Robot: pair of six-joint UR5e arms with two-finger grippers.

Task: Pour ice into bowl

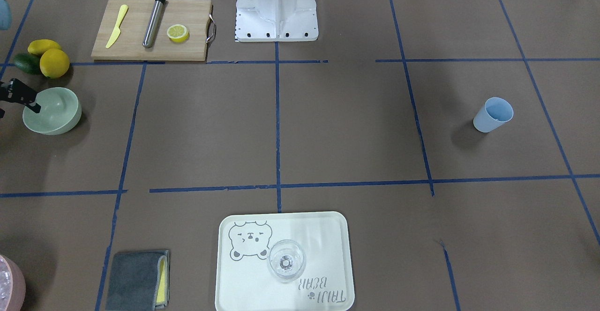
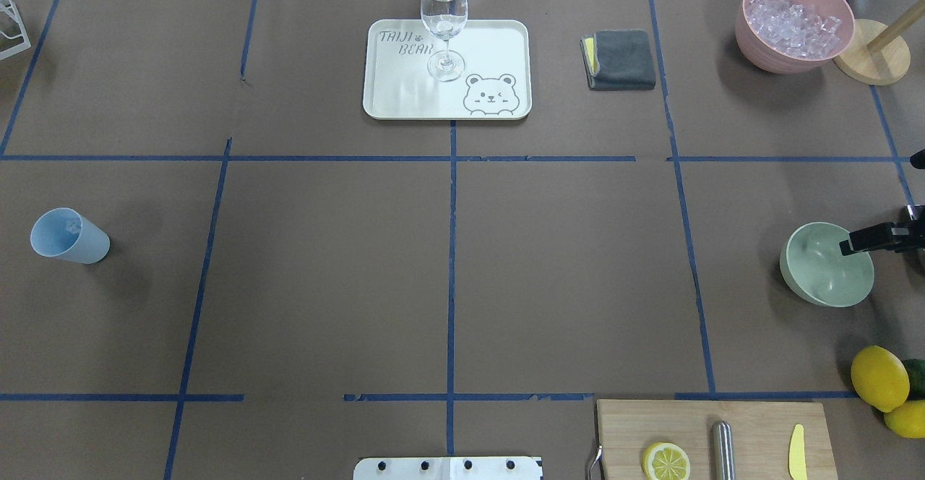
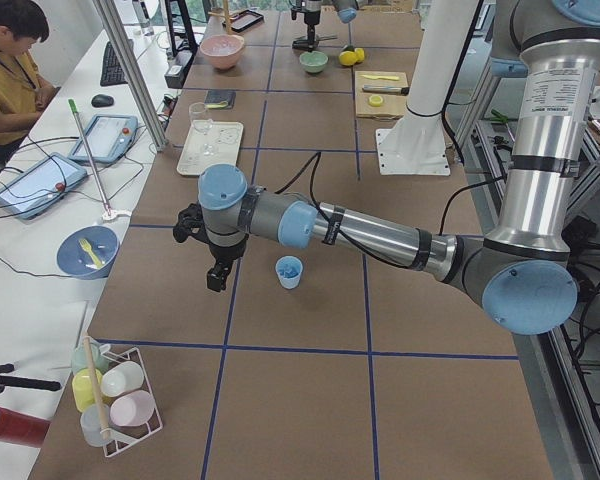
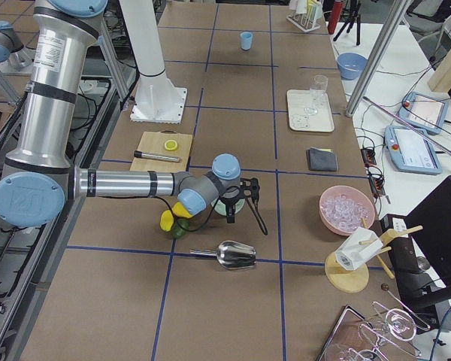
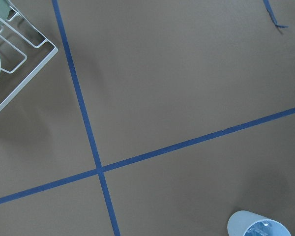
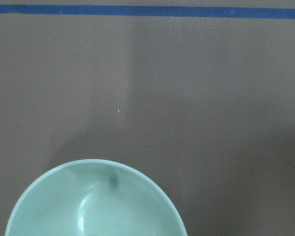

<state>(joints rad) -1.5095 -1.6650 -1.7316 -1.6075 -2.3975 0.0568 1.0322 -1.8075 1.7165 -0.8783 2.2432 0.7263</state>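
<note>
The ice (image 5: 263,229) lies in the blue cup (image 2: 70,236) on the table's left side, near the left gripper (image 3: 213,272). The sage-green bowl (image 2: 826,264) sits far right, with the right gripper (image 2: 871,238) reaching over its rim. Both grippers' fingers are wide open.

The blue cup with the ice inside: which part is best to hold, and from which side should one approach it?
Grip the blue cup by its side wall, coming in level from the side. It stands upright with its mouth open upward and ice at the bottom, so a grip on the wall probably suits tipping it best. The wall narrows toward the base, so hold it above the middle.
</note>
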